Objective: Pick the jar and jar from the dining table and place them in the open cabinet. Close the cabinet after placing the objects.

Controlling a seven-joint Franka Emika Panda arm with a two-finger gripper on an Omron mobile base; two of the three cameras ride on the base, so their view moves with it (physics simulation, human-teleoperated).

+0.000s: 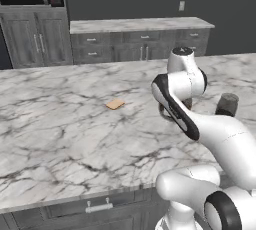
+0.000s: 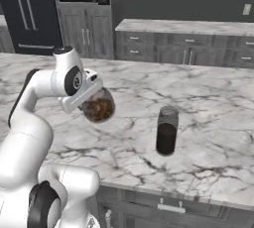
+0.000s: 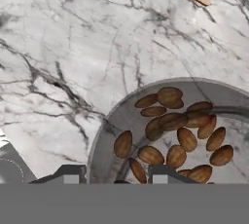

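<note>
The gripper (image 2: 94, 104) is closed on the round jar (image 2: 99, 107), held clear above the table (image 2: 208, 103), with the tall jar (image 2: 167, 131) standing well to its right

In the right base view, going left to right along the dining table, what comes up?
Pincer → round jar held in it → tall jar standing on the table.
</note>
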